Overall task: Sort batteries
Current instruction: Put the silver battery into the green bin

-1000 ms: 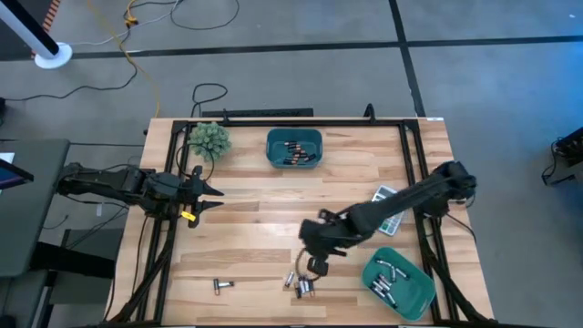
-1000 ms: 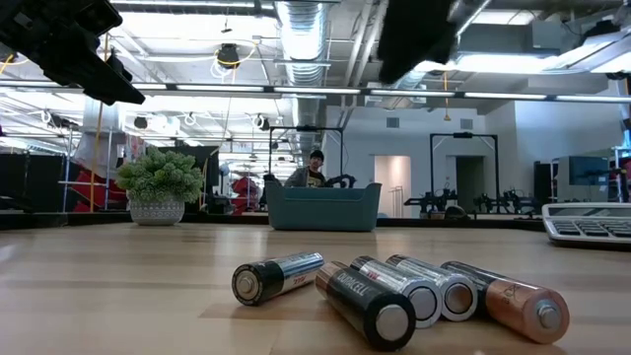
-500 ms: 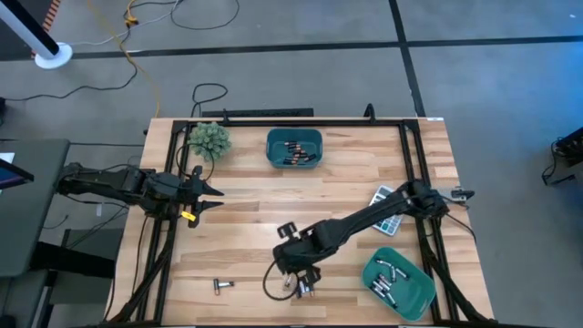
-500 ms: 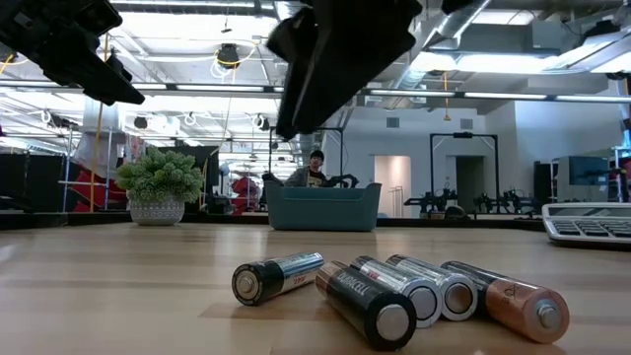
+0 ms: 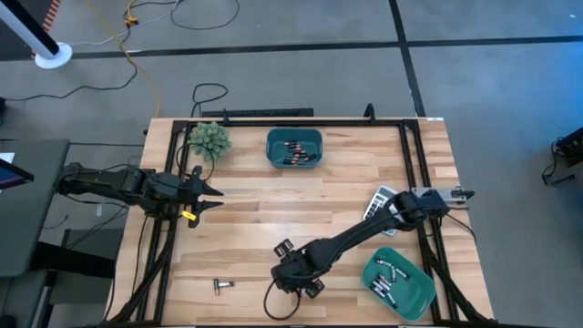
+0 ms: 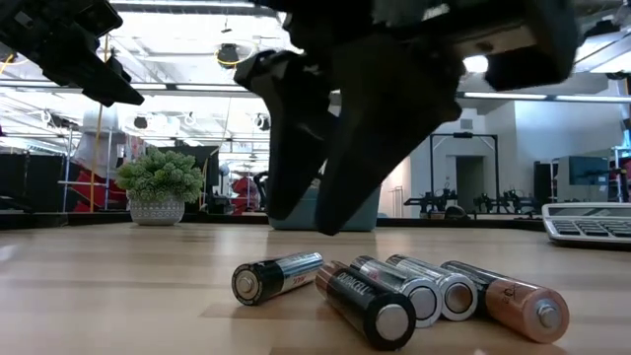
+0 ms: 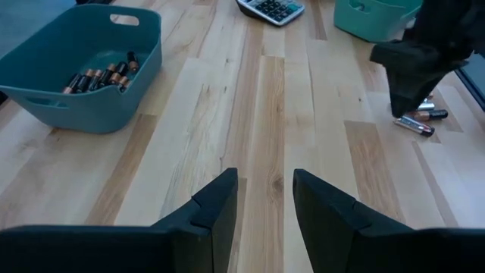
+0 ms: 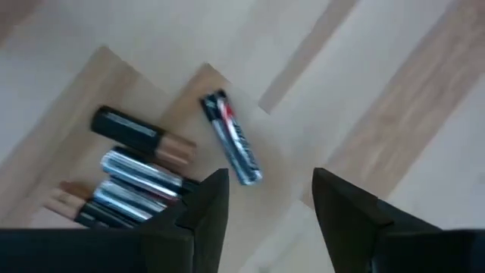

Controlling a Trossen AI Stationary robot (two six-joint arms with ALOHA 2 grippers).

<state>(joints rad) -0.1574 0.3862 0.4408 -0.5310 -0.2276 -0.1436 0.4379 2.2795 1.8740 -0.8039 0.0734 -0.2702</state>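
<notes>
- Batteries: five lie loose in a cluster at the table's near edge, two more apart to the left. Likely light, rigid, smooth and prone to roll; best pinched across mid-barrel.
- Right gripper hovers over the cluster, fingers spread, empty.
- Two bins each hold more batteries, count unclear.
- Left gripper waits at the left edge, fingers apart.

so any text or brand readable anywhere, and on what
"DURACELL", partly legible, on the dark battery nearest the low camera.
Red and silver battery in the right wrist view: markings too blurred to read.
Calculator keys: too small to read.
Nothing else readable.
</notes>
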